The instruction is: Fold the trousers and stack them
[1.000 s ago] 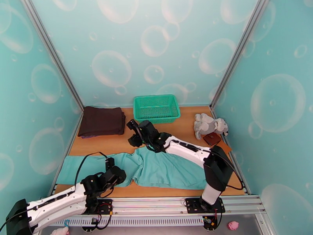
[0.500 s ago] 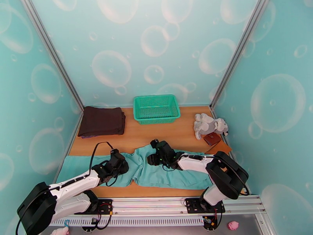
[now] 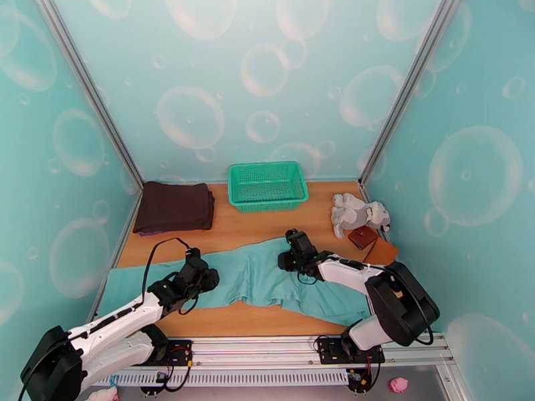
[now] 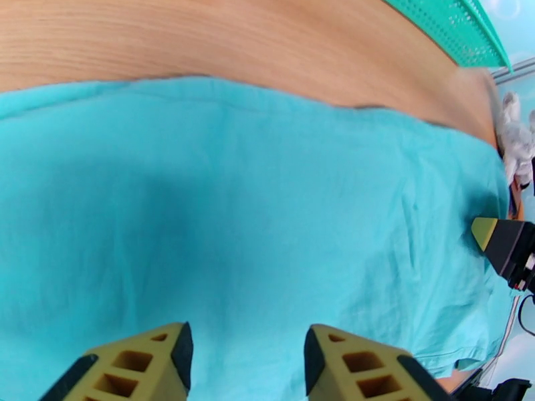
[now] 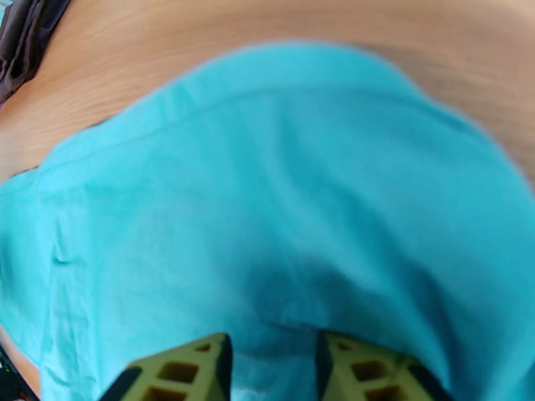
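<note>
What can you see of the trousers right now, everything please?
The trousers are soft, light teal cloth, lying flat and stretched sideways across the near half of the wooden table, lightly wrinkled. Their far edge rises to a peak by the right hand. The left hand is over the left part, fingers parted. Whether either pinches the cloth is unclear.

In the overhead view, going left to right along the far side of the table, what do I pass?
Dark brown folded garment → green basket → grey plush toy.
</note>
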Action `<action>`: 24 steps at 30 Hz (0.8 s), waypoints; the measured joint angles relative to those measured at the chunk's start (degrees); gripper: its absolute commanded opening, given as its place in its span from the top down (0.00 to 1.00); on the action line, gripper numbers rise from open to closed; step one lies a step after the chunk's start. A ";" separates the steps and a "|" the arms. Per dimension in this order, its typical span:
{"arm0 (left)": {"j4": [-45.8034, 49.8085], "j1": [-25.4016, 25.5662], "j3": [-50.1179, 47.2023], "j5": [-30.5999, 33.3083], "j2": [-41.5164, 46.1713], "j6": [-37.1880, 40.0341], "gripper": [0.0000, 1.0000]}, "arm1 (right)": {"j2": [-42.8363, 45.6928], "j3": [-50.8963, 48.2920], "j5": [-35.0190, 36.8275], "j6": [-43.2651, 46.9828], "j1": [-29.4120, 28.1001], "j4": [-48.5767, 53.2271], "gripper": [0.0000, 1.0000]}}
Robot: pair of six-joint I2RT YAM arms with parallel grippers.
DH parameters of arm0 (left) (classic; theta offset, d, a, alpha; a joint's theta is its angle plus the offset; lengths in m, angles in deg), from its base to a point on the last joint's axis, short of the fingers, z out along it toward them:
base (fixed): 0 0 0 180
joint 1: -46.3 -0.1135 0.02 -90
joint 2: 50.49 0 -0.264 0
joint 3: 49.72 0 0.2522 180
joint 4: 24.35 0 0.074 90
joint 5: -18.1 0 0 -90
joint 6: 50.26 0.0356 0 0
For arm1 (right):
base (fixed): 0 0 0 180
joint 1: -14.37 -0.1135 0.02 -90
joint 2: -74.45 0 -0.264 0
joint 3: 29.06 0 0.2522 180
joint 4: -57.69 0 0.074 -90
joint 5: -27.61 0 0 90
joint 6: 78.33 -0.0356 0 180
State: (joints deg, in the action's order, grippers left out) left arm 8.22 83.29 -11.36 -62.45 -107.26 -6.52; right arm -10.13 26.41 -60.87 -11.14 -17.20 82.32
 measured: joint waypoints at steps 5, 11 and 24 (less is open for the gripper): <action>-0.20 -3.17 -1.46 -1.57 -1.20 1.73 0.49 | 2.49 8.48 3.04 2.62 -11.74 0.52 0.54; 0.33 -6.10 -1.51 -0.39 -1.36 2.82 0.49 | -5.92 10.95 -10.69 -1.27 -17.46 -12.41 0.59; -0.61 -8.48 -3.15 -0.48 -1.16 3.98 0.23 | -18.21 4.90 -18.71 -13.66 -16.13 -21.73 0.60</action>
State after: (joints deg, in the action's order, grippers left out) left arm 7.61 74.81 -14.51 -62.93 -108.42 -2.54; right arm -28.34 31.31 -79.58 -24.80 -33.33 60.60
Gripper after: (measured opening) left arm 0.564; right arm 0.389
